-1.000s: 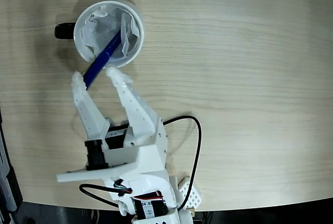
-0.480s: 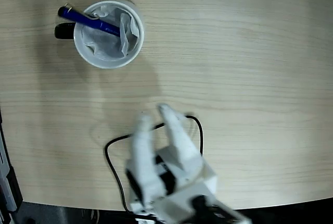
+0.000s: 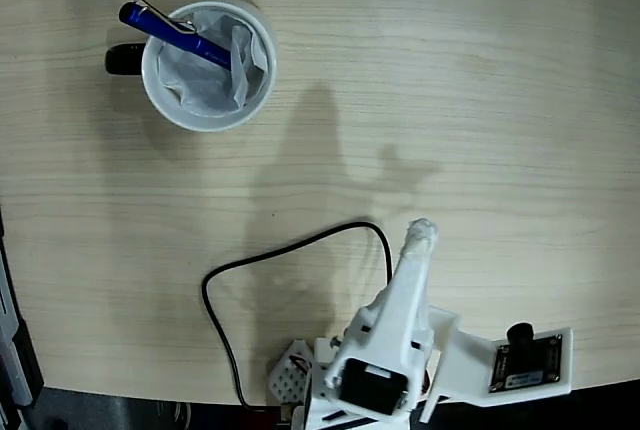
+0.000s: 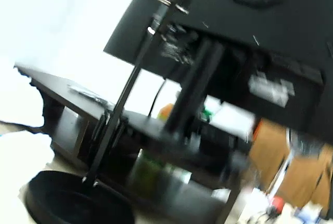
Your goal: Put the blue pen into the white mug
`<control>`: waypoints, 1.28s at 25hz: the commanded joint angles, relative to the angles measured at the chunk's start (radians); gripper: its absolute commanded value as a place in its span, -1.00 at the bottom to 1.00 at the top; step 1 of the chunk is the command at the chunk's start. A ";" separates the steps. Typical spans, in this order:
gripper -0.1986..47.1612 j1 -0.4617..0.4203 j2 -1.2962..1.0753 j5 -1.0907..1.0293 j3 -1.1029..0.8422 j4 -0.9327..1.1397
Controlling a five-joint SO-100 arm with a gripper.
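A: Where is the pen [image 3: 172, 30]?

B: In the mug [image 3: 252, 100], tip in the tissue, capped end jutting over the rim beside the black handle, its long axis slanting up-left in the fixed view.

A: And the gripper [image 3: 420, 235]?

B: Well apart, down-right of the mug near the table's [image 3: 480, 130] edge, holding nothing. Seen edge-on; I cannot tell how wide it stands.

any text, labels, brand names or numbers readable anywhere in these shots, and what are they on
None can be read.
Blue pen in the white mug: no print visible on either.
Camera board beside the arm in the fixed view: any markings too small to read.
Wrist view: blurred; a pale label-like patch on dark equipment is illegible.
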 commanded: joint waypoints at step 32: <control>-1.00 0.002 0.552 0.255 0.135 1.356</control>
